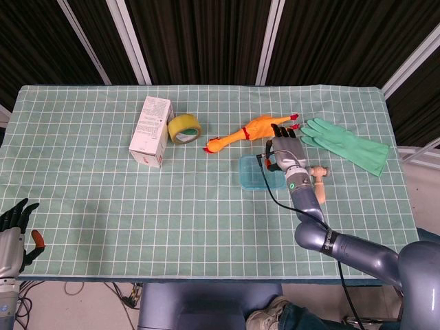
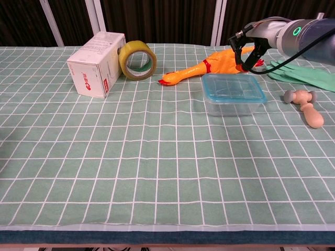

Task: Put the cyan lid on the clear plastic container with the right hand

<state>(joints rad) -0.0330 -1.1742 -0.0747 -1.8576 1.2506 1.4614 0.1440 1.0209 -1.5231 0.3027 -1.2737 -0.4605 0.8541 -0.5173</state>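
Note:
The cyan lid (image 2: 233, 88) lies flat on top of the clear plastic container (image 2: 230, 106), right of the table's middle; the head view shows the lid (image 1: 254, 172) too. My right hand (image 1: 285, 152) hovers just behind and to the right of the container, fingers stretched out, holding nothing. In the chest view the right hand (image 2: 248, 47) is raised above the table beside the rubber chicken, apart from the lid. My left hand (image 1: 15, 230) hangs off the table's near left corner with its fingers spread and nothing in it.
An orange rubber chicken (image 2: 204, 68) lies right behind the container. A wooden mallet (image 2: 306, 107) and a green glove (image 1: 347, 144) lie to its right. A white box (image 2: 97, 65) and a yellow tape roll (image 2: 137, 60) stand at the back left.

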